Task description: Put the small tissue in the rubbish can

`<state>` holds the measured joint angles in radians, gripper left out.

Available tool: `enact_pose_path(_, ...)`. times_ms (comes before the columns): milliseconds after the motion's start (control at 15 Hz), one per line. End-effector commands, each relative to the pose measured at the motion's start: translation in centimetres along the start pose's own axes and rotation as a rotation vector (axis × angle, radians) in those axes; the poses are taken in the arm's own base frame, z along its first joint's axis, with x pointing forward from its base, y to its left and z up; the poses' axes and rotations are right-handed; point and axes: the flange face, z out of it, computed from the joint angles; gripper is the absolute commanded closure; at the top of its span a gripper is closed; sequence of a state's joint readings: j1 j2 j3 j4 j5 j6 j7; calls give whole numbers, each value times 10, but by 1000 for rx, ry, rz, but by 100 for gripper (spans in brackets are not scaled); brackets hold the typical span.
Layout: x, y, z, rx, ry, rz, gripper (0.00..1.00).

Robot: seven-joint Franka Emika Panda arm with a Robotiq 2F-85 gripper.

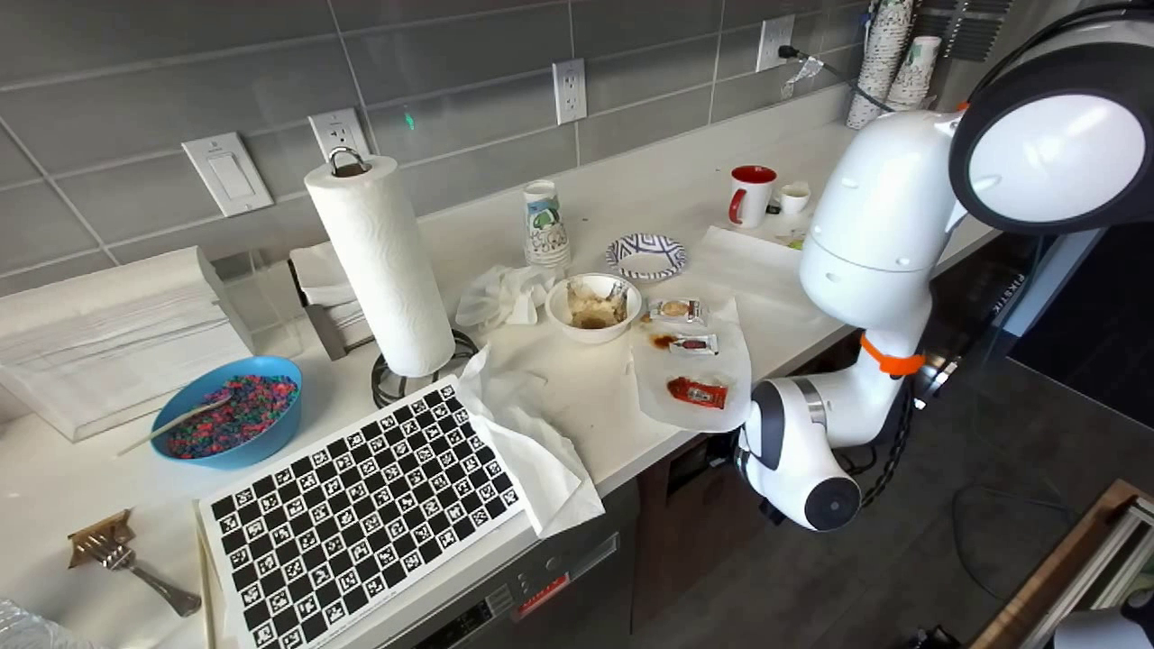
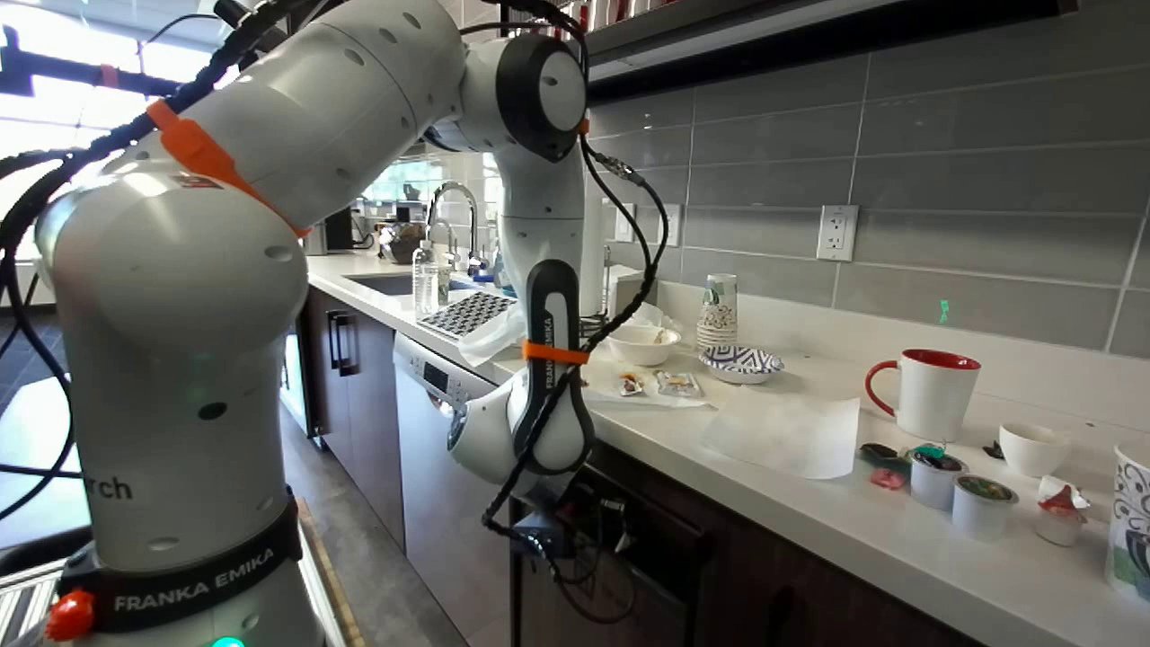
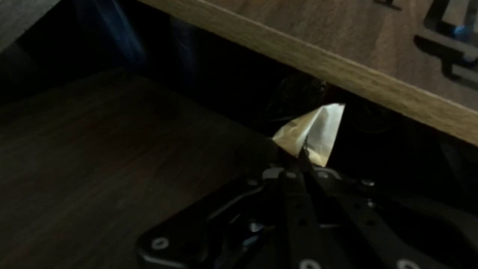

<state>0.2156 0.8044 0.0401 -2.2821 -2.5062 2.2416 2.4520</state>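
Observation:
My gripper [image 3: 304, 168] is shut on a small folded tissue [image 3: 325, 129], white with a brownish side, which sticks out past the fingertips in the wrist view. The tissue is over or in front of a dark opening [image 3: 231, 82] bounded by wooden boards. Glints of something shiny show inside it, but it is too dark to tell whether this is the rubbish can. In both exterior views the arm's wrist hangs below the counter's front edge, by a dark gap under the counter [image 2: 665, 530]. The fingertips and tissue are hidden in one of those views.
A wooden board edge [image 3: 310, 54] runs just beyond the tissue. The counter [image 1: 586, 397] carries a white bowl [image 1: 593, 308], opened sauce packets on paper [image 1: 699, 392], a paper towel roll [image 1: 383, 266], a checkered board [image 1: 361, 514] and a red-white mug [image 1: 750, 196].

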Motion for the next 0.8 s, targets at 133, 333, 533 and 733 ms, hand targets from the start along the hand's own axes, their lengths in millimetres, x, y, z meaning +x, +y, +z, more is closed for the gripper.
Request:
enact_pose_path(133, 20, 2, 15, -22, 70, 2, 100)
enact_pose_path(333, 20, 1, 18, -25, 85, -3, 100)
enact_pose_path(533, 20, 0, 20, -28, 100, -7, 100)
enact_pose_path(733, 19, -2, 23, -25, 107, -2, 100)
